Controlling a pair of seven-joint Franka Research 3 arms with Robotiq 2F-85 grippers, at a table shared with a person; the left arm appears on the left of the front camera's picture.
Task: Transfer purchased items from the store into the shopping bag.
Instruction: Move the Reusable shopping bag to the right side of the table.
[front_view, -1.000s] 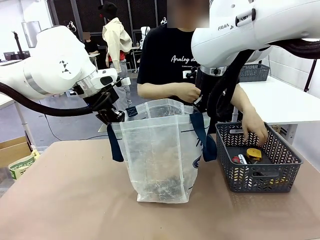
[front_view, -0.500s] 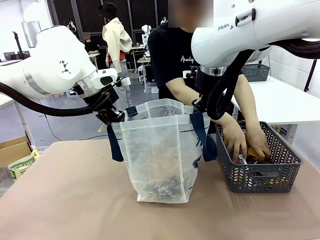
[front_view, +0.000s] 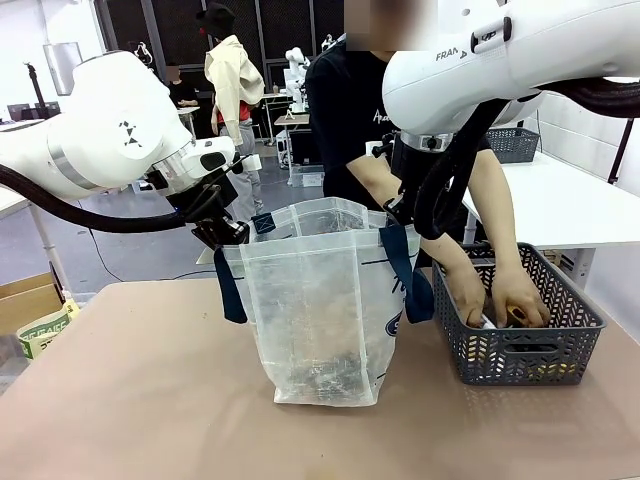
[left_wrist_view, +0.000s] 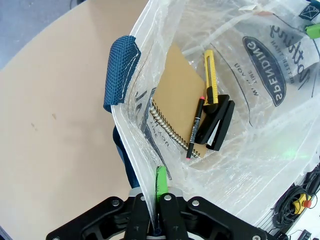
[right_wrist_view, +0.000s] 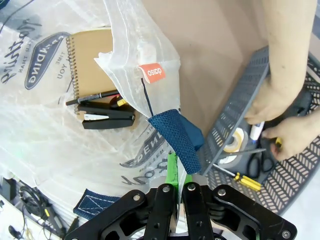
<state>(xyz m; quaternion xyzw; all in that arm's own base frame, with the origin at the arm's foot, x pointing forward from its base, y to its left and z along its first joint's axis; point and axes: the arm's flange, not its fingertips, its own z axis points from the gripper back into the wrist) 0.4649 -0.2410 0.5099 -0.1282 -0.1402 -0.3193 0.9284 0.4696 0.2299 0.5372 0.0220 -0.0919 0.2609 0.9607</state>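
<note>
The shopping bag (front_view: 310, 300) stands upright on the table (front_view: 130, 400), with the grey basket (front_view: 520, 350) just beside it. The left gripper (left_wrist_view: 156, 185) and the right gripper (right_wrist_view: 176, 170) each have their jaws closed on opposite rims of the bag. Seen from the front, the person's hands (front_view: 520, 300) reach into the basket. The left wrist view looks down into the bag, where a notebook (left_wrist_view: 180, 110), a stapler (left_wrist_view: 217, 122), a yellow knife (left_wrist_view: 210, 75) and a pen (left_wrist_view: 196, 127) lie at the bottom. The right wrist view looks into the basket, which holds a tape roll (right_wrist_view: 234, 142), scissors (right_wrist_view: 260, 162) and a screwdriver (right_wrist_view: 242, 177).

We find the shopping bag (front_view: 315, 300) gaping open at the top; the person's hands (front_view: 520, 298) crowd the neighbouring basket (front_view: 520, 365).
</note>
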